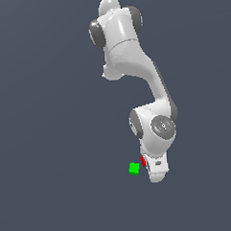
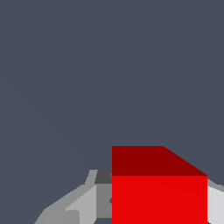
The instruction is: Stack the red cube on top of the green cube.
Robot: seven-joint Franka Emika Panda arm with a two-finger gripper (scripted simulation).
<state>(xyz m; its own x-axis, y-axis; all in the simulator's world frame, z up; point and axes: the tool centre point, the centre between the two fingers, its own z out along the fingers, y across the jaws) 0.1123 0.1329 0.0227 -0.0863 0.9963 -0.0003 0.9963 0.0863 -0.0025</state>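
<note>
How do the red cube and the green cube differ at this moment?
Colour: the red cube is red, the green cube green. Position: the red cube sits at the gripper, between its fingers in the wrist view; the green cube lies apart and free. Visibility: the arm mostly hides the red cube in the exterior view; the green cube shows fully. Both are plain.

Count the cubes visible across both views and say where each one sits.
2. The red cube sits between the gripper fingers; the green cube lies beside the gripper on the exterior view's left. None seems hidden.

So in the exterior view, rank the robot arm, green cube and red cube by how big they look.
1. Robot arm, by far the largest.
2. Green cube.
3. Red cube, only a sliver showing beside the gripper, so its smaller look is occlusion, not true size.
</note>
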